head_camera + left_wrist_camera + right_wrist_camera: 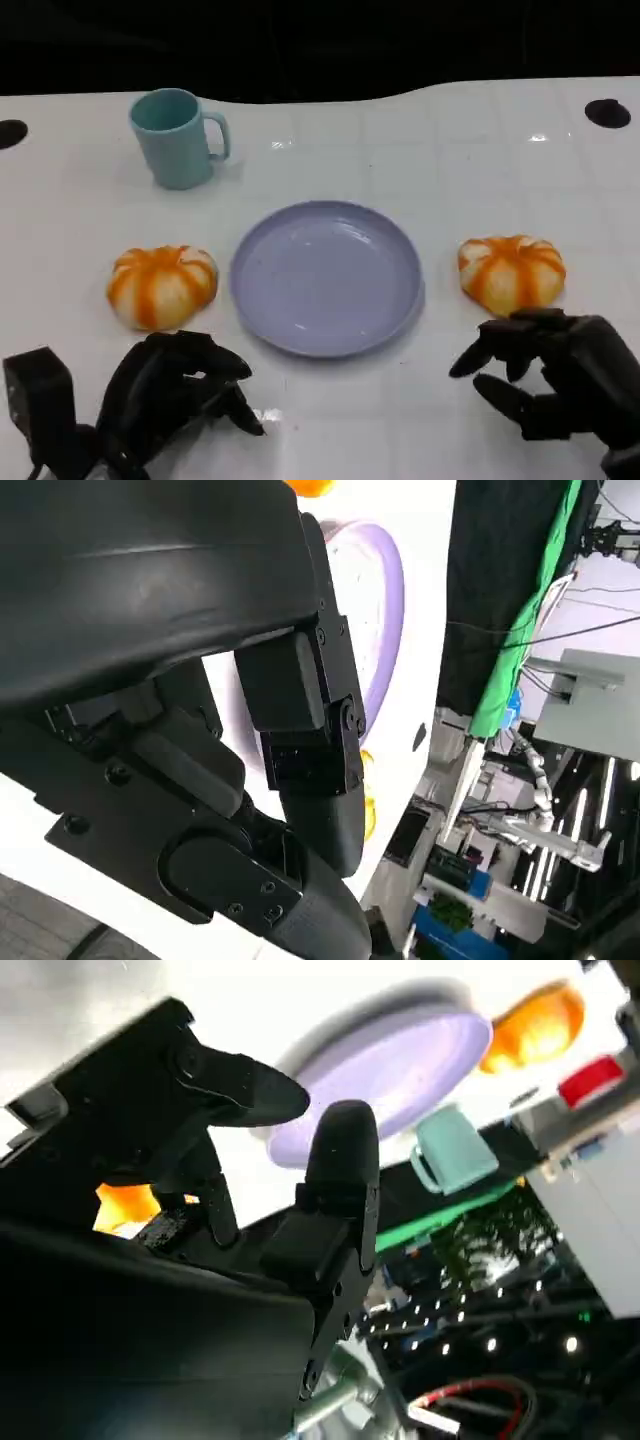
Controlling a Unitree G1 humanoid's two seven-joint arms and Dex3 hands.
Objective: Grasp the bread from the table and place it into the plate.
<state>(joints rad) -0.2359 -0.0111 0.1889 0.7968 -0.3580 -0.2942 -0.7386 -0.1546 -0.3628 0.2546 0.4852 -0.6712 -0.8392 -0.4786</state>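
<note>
Two round orange-and-white striped breads lie on the white table, one on each side of the plate. The left bread (162, 285) sits just beyond my left hand (170, 395), which hovers with fingers loosely bent and holds nothing. The right bread (511, 272) lies right in front of my right hand (555, 375), whose fingers are only slightly apart, empty and close to it. The lilac plate (327, 277) stands empty between the breads. In the right wrist view the plate (400, 1070) lies past my fingers (335, 1160), and the right bread (125, 1205) peeks out beneath the hand.
A teal mug (178, 135) stands at the back left, handle to the right. The table's far edge runs along a dark background, with black holes (607, 112) at both far corners.
</note>
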